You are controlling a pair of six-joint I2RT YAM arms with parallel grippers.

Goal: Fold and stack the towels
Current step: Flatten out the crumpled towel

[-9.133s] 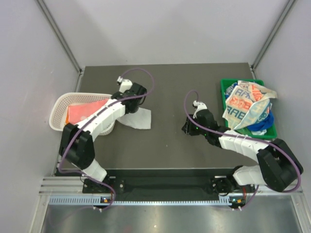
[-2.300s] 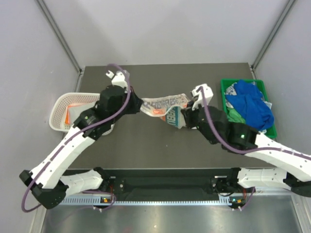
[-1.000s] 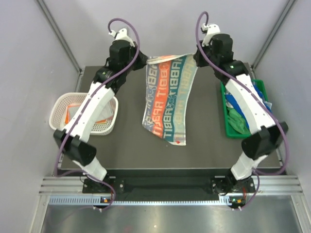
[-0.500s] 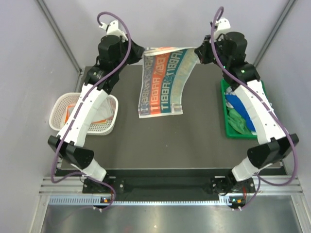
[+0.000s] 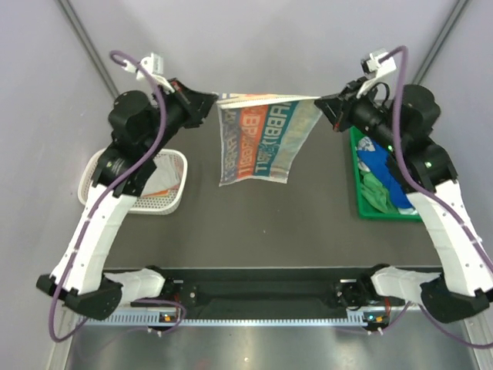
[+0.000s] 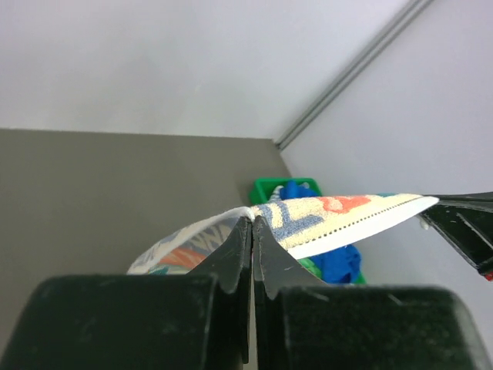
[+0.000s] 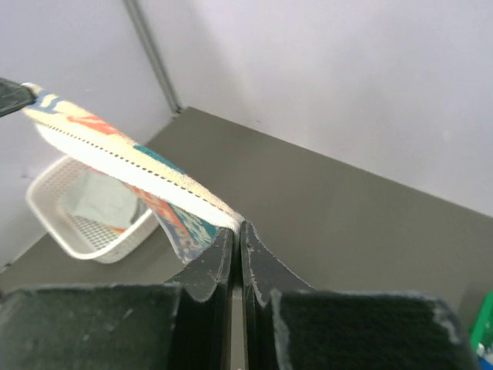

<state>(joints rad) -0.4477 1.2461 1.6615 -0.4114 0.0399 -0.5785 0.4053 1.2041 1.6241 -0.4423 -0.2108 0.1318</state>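
Above the one table point(image 5: 308, 227), one lettered towel point(image 5: 258, 142) hangs spread, its two top corners clamped in the left gripper point(image 5: 216, 100) and the right gripper point(image 5: 321, 101). One basket point(image 5: 91, 166) stands left; one bin point(image 5: 360, 194), right, holds one blue towel point(image 5: 381, 164).

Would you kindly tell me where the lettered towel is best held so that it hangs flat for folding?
By its two top corners, one per end effector, each coming in from its own outer side. The lettered towel hangs flat with its top edge taut between the left end effector and the right end effector, both shut on those corners.
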